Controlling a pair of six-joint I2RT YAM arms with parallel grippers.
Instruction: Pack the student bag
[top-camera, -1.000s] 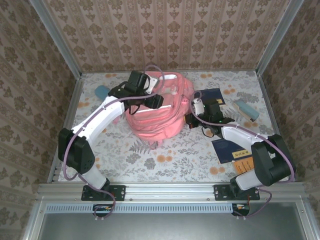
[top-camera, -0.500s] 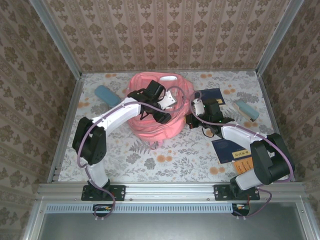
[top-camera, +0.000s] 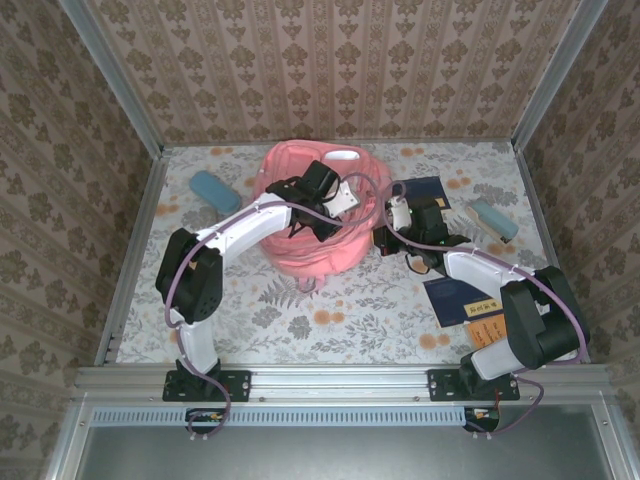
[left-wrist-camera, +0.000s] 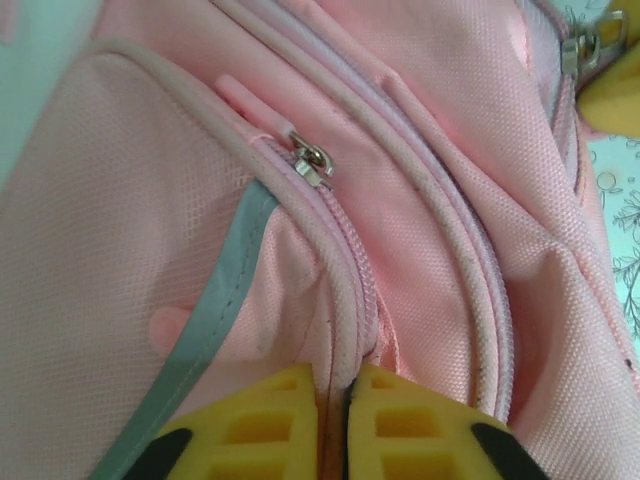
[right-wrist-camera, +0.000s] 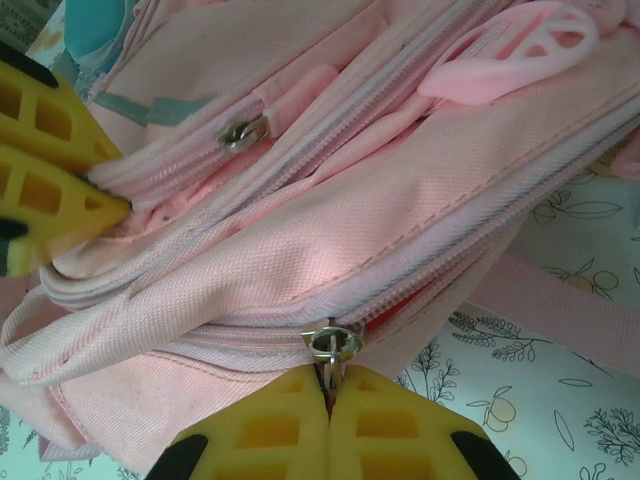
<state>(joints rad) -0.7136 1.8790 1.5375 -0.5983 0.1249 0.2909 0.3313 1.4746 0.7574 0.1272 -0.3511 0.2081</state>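
The student bag (top-camera: 300, 250) is a soft pink backpack lying mid-table. In the left wrist view its front pocket (left-wrist-camera: 130, 230) carries a grey stripe (left-wrist-camera: 215, 300) and a metal zip pull (left-wrist-camera: 312, 161). My left gripper (left-wrist-camera: 345, 385) is shut on the piped seam (left-wrist-camera: 340, 300) beside that pocket's zip; from above it (top-camera: 312, 226) sits on top of the bag. At the bag's right side my right gripper (right-wrist-camera: 330, 390) is shut on the ring pull (right-wrist-camera: 334, 343) of the main zip, and from above it (top-camera: 382, 238) touches the bag's edge. The left gripper's yellow fingers (right-wrist-camera: 50, 170) press on the bag's piped seam.
A blue case (top-camera: 208, 188) lies at the back left and a teal case (top-camera: 495, 220) at the back right. A dark blue book (top-camera: 425, 190) sits behind the right arm. Another dark book (top-camera: 455, 298) and an orange booklet (top-camera: 487, 328) lie front right.
My left arm shifted a little right over the bag and came down on its top, and its jaws went from open to shut on the seam. The right gripper kept still on the zip pull.
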